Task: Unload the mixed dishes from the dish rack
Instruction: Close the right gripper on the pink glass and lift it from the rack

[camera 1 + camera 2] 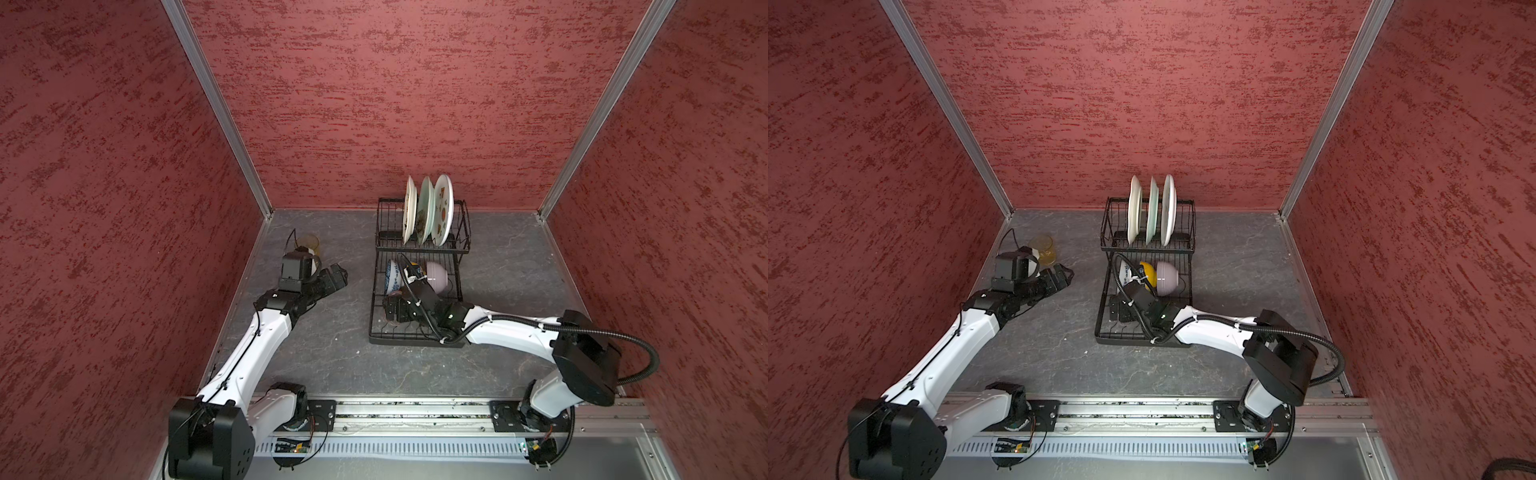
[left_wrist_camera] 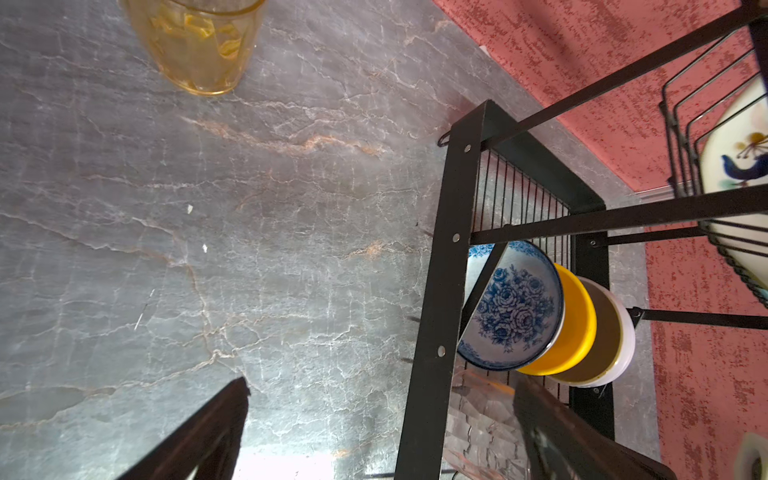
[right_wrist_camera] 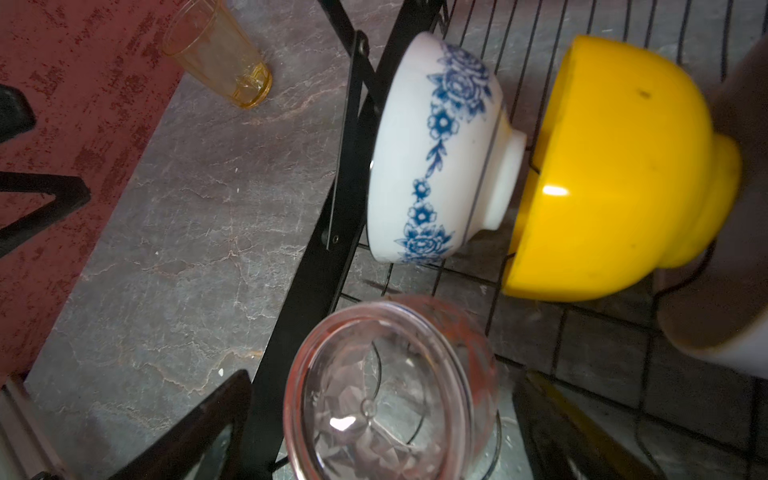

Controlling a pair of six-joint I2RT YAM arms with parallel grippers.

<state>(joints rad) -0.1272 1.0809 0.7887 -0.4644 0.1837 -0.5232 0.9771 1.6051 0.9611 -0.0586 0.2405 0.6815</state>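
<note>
Right claw released, jaws straddling the pink glass in the near-left corner of the rack (left claw likewise released, near the amber glass on the table): centre first, close gently, lift straight up clear of the blue bowl.

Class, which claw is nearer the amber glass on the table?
Left. The left claw is open, close by the amber glass; the right claw is farther, over the dish rack's front tier.

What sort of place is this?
Probably a robot test booth, not a kitchen: red wall panels, two robot arms on a rail, one dish rack on a stone-look tabletop.
</note>
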